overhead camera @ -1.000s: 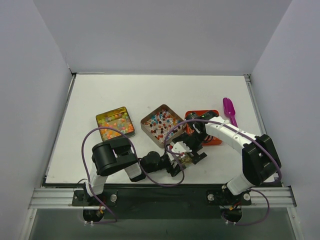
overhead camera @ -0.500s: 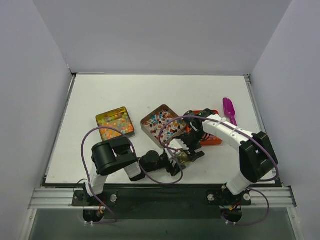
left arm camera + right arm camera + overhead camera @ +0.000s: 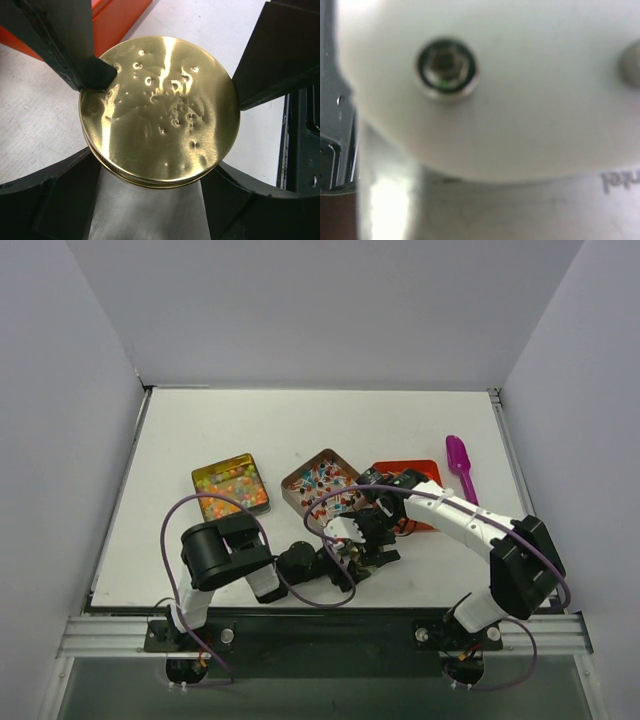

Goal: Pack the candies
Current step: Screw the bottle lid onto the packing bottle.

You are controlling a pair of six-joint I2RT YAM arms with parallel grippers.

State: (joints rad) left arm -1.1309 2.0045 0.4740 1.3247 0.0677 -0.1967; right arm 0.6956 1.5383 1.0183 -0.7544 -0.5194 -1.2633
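The candies fill two open tins: round beads in the yellow tin (image 3: 231, 486) and twist-wrapped pieces in the square tin (image 3: 322, 485). In the left wrist view a round gold lid (image 3: 160, 107) sits on a jar. My left gripper (image 3: 157, 172) hugs the jar just below the lid from both sides. My right gripper (image 3: 358, 540) comes down over it, and its black fingers (image 3: 75, 45) press the lid's rim on opposite sides. The right wrist view is blocked by a blurred white casing (image 3: 510, 100).
A red tray (image 3: 425, 472) lies right of the square tin, partly under the right arm. The purple scoop (image 3: 459, 462) lies further right. Both arms crowd the near middle of the white table (image 3: 250, 430). Cables loop over the left arm (image 3: 225, 555).
My right gripper has shifted slightly left at the jar and narrowed onto the gold lid. The left gripper and jar have shifted slightly left.
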